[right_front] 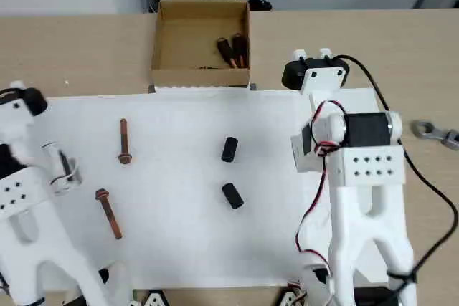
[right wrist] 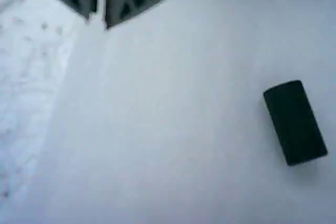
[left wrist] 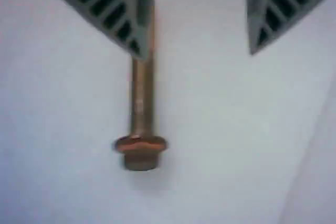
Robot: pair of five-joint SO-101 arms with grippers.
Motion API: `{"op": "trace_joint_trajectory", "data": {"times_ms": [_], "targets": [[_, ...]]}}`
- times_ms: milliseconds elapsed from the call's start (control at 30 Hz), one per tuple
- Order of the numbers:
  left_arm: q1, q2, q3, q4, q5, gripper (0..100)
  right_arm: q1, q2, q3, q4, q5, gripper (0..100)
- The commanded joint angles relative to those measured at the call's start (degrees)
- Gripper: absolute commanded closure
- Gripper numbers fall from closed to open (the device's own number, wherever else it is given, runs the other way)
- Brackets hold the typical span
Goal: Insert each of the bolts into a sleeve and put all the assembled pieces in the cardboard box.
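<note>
I judge this the bolt pick-up: my left gripper (left wrist: 195, 51), fingers spread, hangs over a bolt (left wrist: 140, 124) lying off-centre on the counter (right_front: 72, 48); right gripper (right wrist: 102, 19) fingers closed, empty. Next: centre, then squeeze.

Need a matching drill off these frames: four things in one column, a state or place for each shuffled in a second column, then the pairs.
Column one:
1. left gripper
2. right gripper
3. assembled pieces
4. black sleeves

Column two:
A. lying loose on the white sheet
B. open
C. inside the cardboard box
D. shut, nothing held

Pairs: 1-B, 2-D, 3-C, 4-A
</note>
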Motion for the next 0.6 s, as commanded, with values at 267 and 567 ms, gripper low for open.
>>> {"op": "trace_joint_trajectory", "data": {"times_ms": [267, 567], "targets": [[-0.9, -1.8, 9.5, -5.4, -15.3, 91, 3.5, -4.6, 2.4, -0.6, 2.9, 99.5], [4.6, -1.2, 11.1, -5.9, -15.6, 86, 5.3, -5.0, 4.9, -0.7, 2.9, 99.3]]}}
